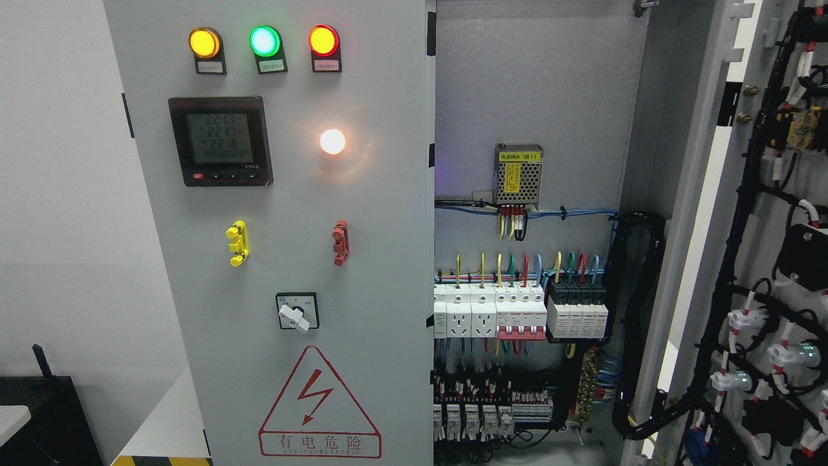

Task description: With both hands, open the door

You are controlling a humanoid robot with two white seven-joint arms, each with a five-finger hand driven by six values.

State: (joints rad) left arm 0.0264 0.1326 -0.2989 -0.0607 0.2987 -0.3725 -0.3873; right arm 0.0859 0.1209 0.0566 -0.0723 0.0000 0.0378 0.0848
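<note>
- Two doors: left door (291,259) shut, filling left half; right door (770,272) swung wide at right edge, wiring side showing.
- No hand in view — finger state unknowable, nearer arm too.
- Left door's free edge upright, beside breakers (517,310).

bright even light, glaring white lamp (332,142)

Three coloured indicator lamps (264,41), one white lamp (332,142), one digital meter (220,141), two handles (238,243) and one rotary switch (297,312) are counted.
</note>
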